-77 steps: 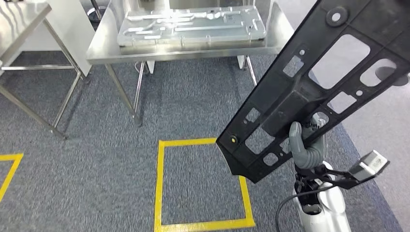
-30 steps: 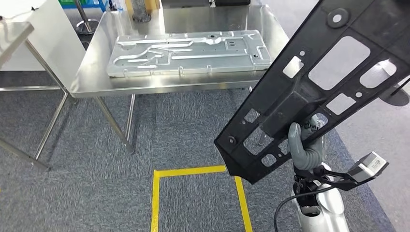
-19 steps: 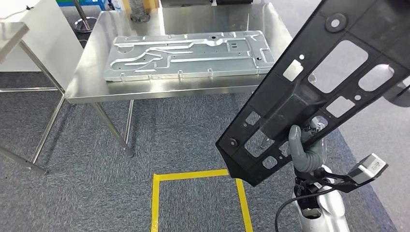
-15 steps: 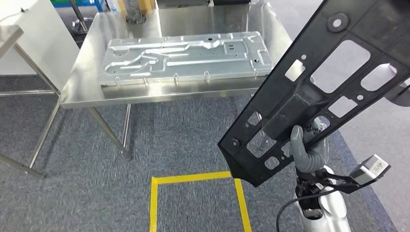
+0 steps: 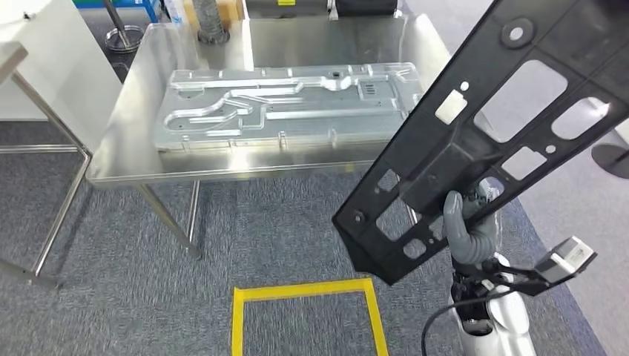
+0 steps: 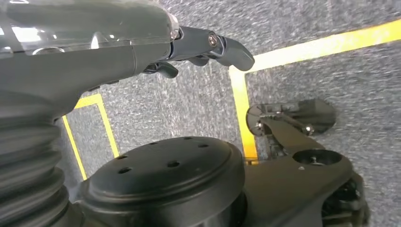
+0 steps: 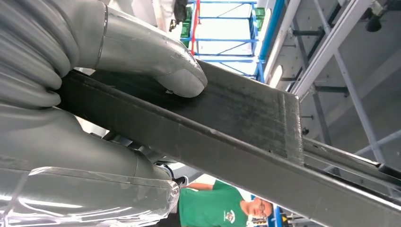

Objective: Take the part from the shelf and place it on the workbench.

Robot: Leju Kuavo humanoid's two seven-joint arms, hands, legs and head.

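- Right hand [image 5: 469, 230] grips the black part [image 5: 489, 126] from below, thumb up over its central rib; grip and part pose in the head view unchanged from 2.6 s ago.
- Right wrist view: thumb [image 7: 156, 56] pressed flat on the part's dark bar [image 7: 227, 127], rest of the hand wrapped under it.
- Part is held up in the air, tilted, long axis running from lower centre to the upper right corner of the head view. Not on the workbench yet.
- Camera moved forward: workbench [image 5: 119, 167] sits lower and larger in the head view than 2.6 s ago, more of its top visible. That's the robot's own motion, not the bench shifting.
- Silver metal panel [image 5: 289, 104] lies flat on the bench top, same spot on the bench as earlier.
- Part's upper section now overlaps the bench's right end in the view; earlier it just met the right corner.
- Yellow floor square [image 5: 304, 315] has slid toward the bottom edge; only its far side and parts of two sides show now.
- Left hand [image 6: 208, 47] hangs low over the carpet, fingers loosely extended, holding nothing.
- Person in a green shirt [image 7: 213, 208] visible in the right wrist view, behind the part.
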